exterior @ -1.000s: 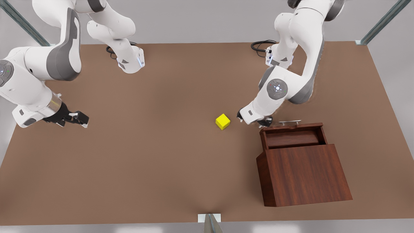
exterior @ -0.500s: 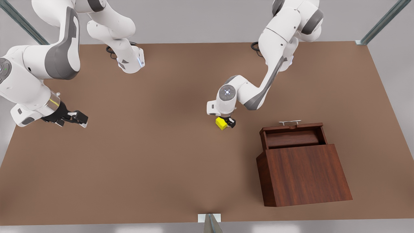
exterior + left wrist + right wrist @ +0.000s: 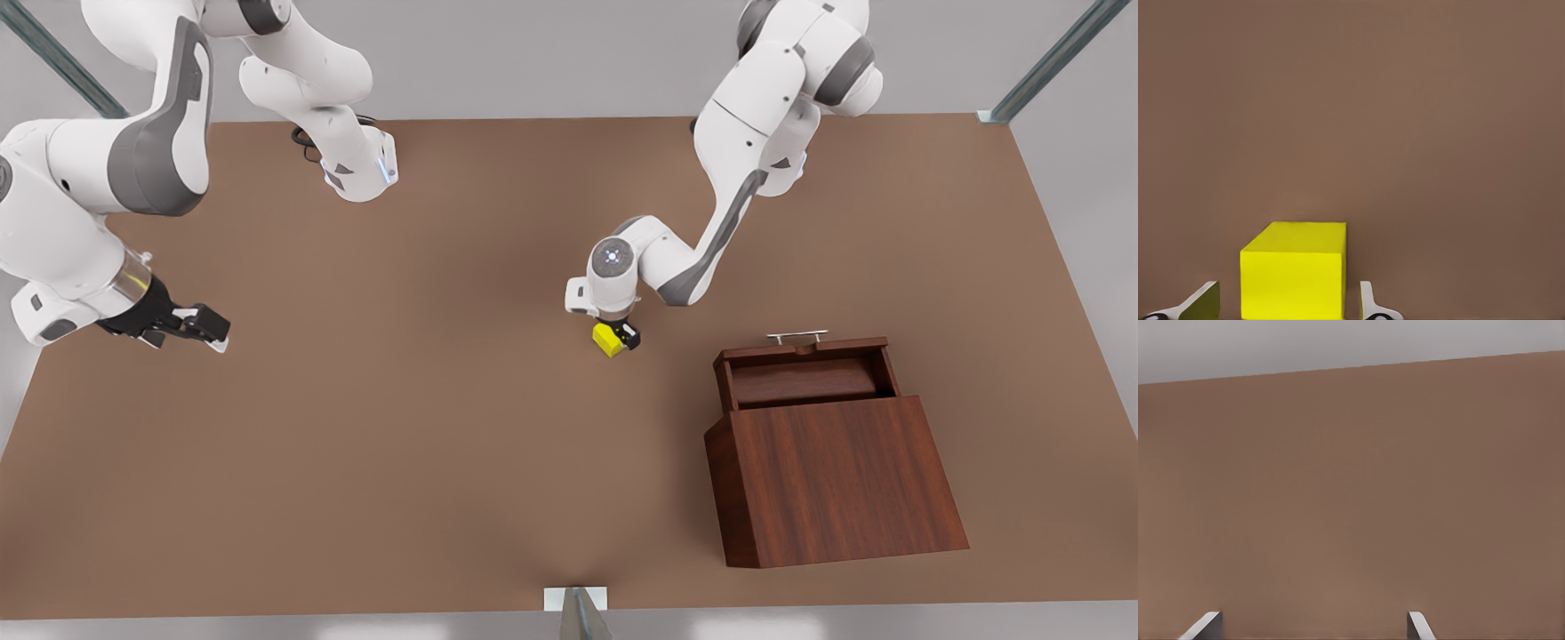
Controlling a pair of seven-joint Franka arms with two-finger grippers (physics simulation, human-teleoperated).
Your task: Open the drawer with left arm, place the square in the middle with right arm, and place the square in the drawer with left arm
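Drawer (image 3: 805,373) pulled open at the cabinet (image 3: 831,476) top, silver bar handle (image 3: 797,336) clear of both arms: first step done. Yellow cube (image 3: 607,340) resting on the brown surface (image 3: 444,427) mid-table, so second step done too, by the look of it. Left gripper (image 3: 618,336) lowered over the cube, jaws spread with a finger (image 3: 1368,303) close on each side, not yet closed on it. Right gripper (image 3: 200,327) waiting near the front view's left edge, jaws apart, holding nothing. Remaining: grasp, lift, carry to the drawer, release.
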